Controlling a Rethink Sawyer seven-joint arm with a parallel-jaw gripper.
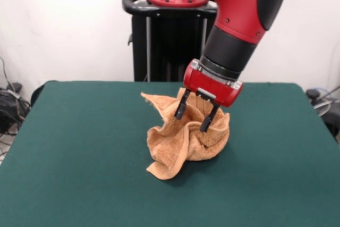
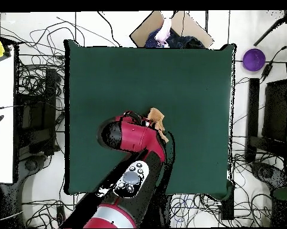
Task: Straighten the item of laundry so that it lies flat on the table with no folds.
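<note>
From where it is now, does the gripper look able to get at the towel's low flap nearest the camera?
Probably yes. The gripper hangs with its fingers spread over the crumpled towel, and that flap lies exposed on bare table, nothing beside it. The towel's own bunched folds stand between.

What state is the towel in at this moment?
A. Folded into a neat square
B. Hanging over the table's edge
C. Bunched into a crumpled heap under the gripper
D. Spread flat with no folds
C: the towel sits in a crumpled, raised heap on the table, directly beneath the gripper.
</note>
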